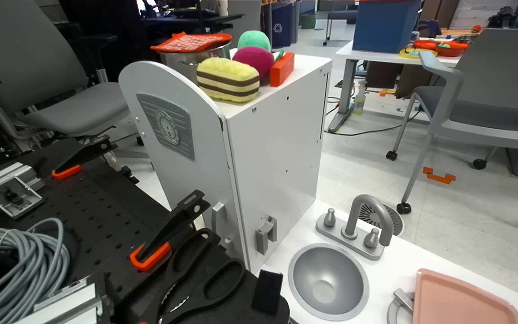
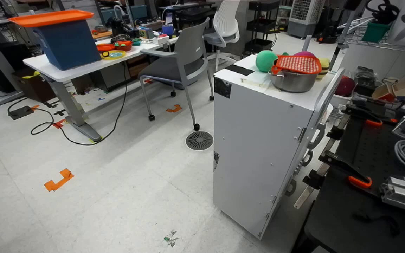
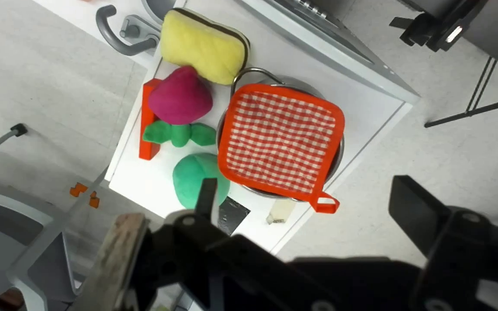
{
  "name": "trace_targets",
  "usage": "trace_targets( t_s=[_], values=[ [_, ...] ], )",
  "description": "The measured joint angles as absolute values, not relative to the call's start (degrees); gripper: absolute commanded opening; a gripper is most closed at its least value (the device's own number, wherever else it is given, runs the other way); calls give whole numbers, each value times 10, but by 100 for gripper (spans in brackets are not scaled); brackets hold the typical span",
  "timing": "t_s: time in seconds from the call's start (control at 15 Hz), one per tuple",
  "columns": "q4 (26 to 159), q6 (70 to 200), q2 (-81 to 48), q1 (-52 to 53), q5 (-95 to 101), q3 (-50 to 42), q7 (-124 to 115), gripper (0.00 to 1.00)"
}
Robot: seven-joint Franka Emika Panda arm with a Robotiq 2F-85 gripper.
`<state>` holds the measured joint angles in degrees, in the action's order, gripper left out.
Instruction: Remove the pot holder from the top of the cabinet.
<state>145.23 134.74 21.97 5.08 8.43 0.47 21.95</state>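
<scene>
While the jaws of the gripper (image 3: 305, 194) are standing wide apart and gripping nothing, the pot holder (image 3: 281, 140) is lying loosely over the steel pot (image 2: 294, 82), which is standing on top of the cabinet (image 2: 255, 140); looking through the wrist view, we are finding the pad ahead of the jaws, toward that view's top, with its middle sitting a little left of the gap's centre; being nearly square, it is offering no real long axis, so we are taking our bearing from its corner loop (image 3: 326, 209), which is poking out past the pot's rim toward the jaws, inside the span between the 2 tips; the green ball (image 3: 193, 172) is sitting close by the pad on that view's left, partly behind 1 finger; both exterior views are showing no gripper, so we are leaving its height untold; we are judging that the coming move is turning on reaching forward and down to the loop's corner, since closing across the whole pad could be catching the pot as well.
</scene>
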Motion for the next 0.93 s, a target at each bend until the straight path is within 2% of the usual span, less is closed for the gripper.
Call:
trace_targets(
  t_s=[0.93],
  values=[
    [1445, 1351, 197, 51, 84, 13, 196, 100]
  ],
)
